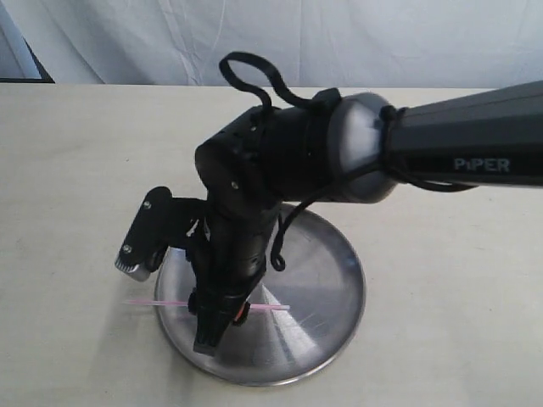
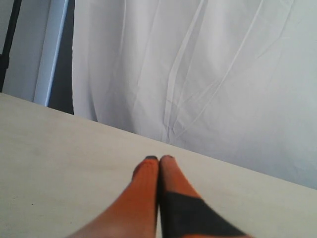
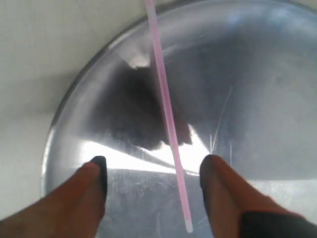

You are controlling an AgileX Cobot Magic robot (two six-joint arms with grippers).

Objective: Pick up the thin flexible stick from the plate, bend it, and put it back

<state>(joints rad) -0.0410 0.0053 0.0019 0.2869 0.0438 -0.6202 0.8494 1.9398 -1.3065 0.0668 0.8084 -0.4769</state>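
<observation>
Trouble could come from the right arm: if it drops too low, its fingers may bump the steel plate and push it. The right gripper is partly open, one finger on each side of the thin pink stick. The stick lies across the plate, one end poking past the rim toward the left edge of the table, so it may flip away when squeezed. The left gripper is closed on nothing. A white curtain hangs behind the smooth, pale table's back edge.
</observation>
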